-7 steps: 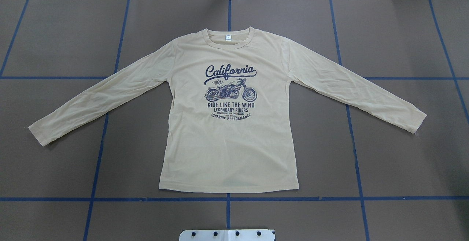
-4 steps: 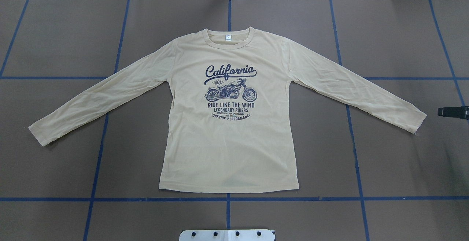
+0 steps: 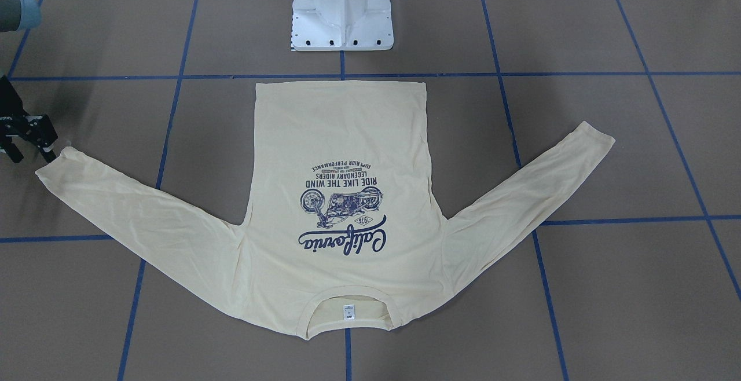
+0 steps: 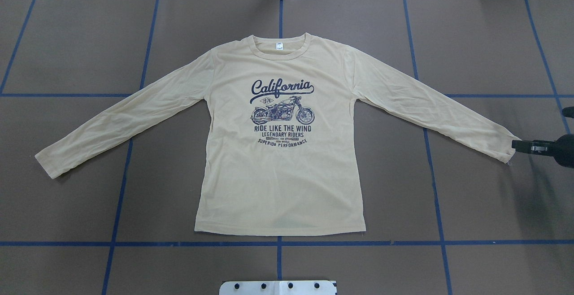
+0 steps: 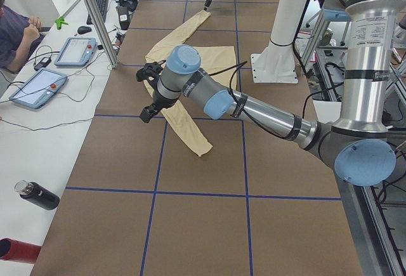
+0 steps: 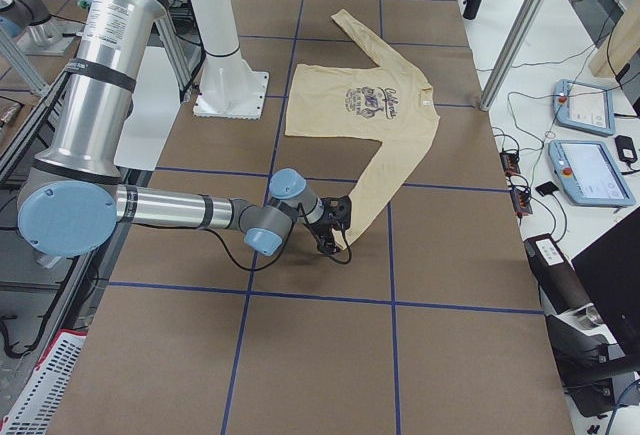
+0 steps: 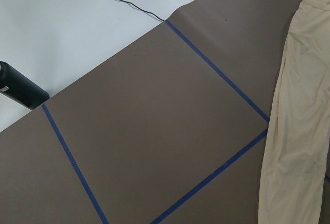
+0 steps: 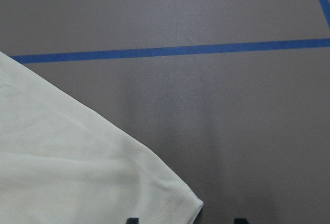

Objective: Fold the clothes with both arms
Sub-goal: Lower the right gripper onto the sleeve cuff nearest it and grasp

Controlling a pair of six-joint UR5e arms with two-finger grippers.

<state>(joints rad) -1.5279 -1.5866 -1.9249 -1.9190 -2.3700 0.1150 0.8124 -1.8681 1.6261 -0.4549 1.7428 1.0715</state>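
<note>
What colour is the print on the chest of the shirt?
Navy blue. The print on the cream-yellow shirt shows best in the overhead exterior view.

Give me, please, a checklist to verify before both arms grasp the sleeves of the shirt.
1. The T-shirt lies flat, print up: ok.
2. The right end effector is open: ok, its fingertips are apart in the right wrist view.
3. The right end effector is at the right-side cuff: ok.
4. The left end effector is open: ok.
5. The left end effector is at the left-side cuff: not ok, it hangs high above the table.
</note>
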